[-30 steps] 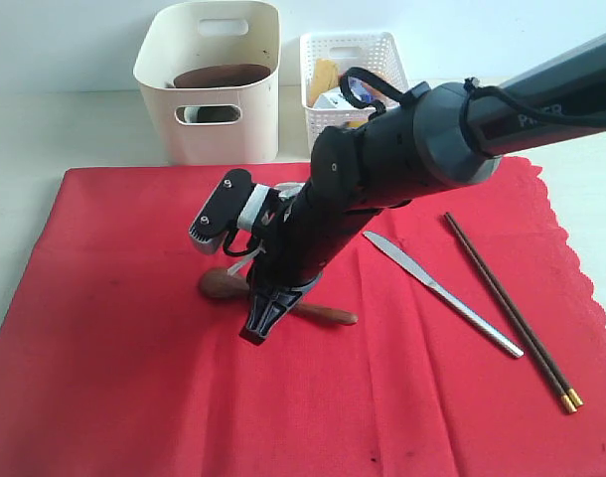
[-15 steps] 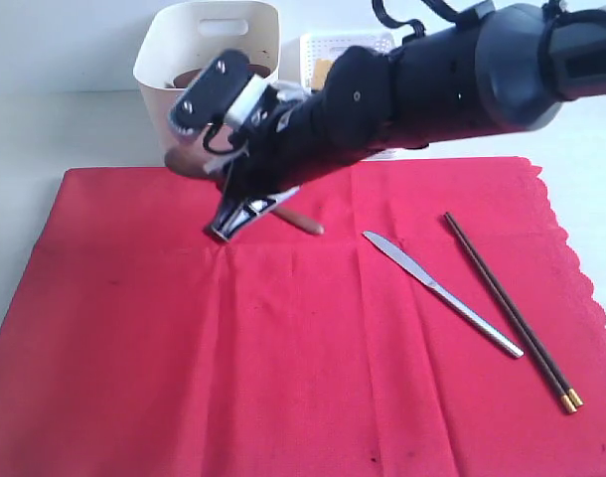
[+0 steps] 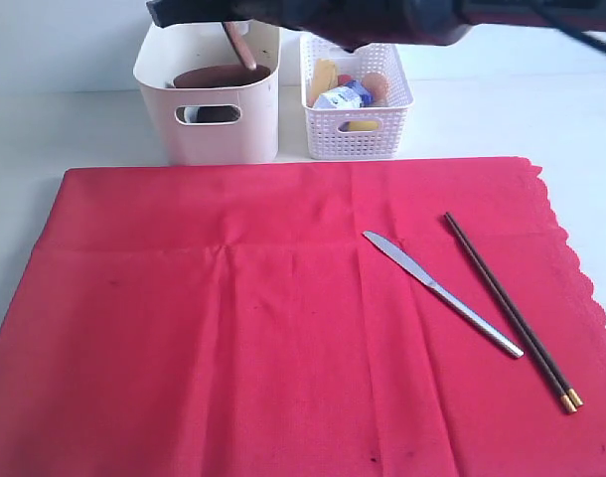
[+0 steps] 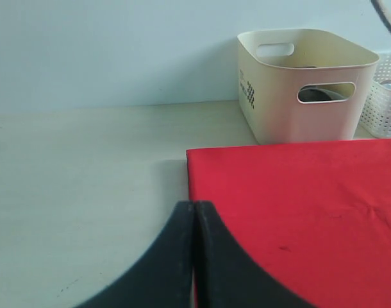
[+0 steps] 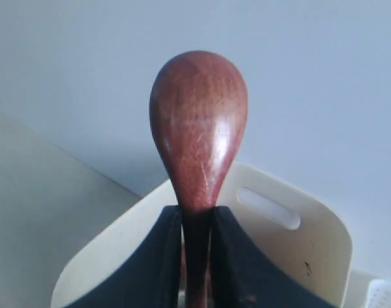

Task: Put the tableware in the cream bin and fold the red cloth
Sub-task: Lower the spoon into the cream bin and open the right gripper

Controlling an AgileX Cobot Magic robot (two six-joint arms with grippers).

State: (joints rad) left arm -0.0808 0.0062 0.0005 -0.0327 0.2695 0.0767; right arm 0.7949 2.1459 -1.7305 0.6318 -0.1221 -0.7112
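Pinching the brown wooden spoon [image 5: 199, 128] by its handle above the cream bin [image 3: 209, 134], the right gripper [image 5: 197, 221] could bounce it off the rim if it lets go off-centre, while the left gripper [image 4: 194, 212] rests with fingers pressed together

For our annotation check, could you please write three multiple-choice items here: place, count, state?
1. Where does the steel knife lie? A on the red cloth; B in the cream bin; C in the white basket.
2. How many containers stand beyond the cloth? A one; B two; C three.
3. What does the right claw hold? A nothing; B chopsticks; C a wooden spoon.
Answers: 1 A, it lies flat there. 2 B, bin plus basket. 3 C, shut on its handle.
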